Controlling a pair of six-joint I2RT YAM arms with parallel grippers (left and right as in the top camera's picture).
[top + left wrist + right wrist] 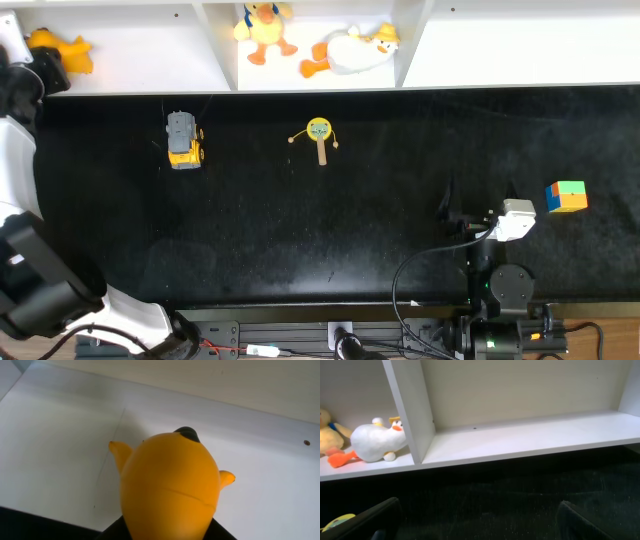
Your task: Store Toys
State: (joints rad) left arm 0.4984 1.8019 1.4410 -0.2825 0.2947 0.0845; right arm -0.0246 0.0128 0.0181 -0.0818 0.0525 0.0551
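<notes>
Reading as a robotics lab bench, not a home. Black matting covering the table point(300, 240); a white cubby shelf point(500, 60) standing along its far edge. Left arm point(40, 290) and right arm point(510, 285) standing at the near edge, cables point(398, 285) looping beside them, exposed wiring point(340, 345) lying there. Toy truck point(184, 139), rattle point(319, 136) and colour cube point(566, 196) sitting well apart like test props.

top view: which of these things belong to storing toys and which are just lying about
Job: orange toy, yellow duck, white goose, toy truck, rattle, colour cube, white shelf.
Lying about: cables, black mat.
</notes>
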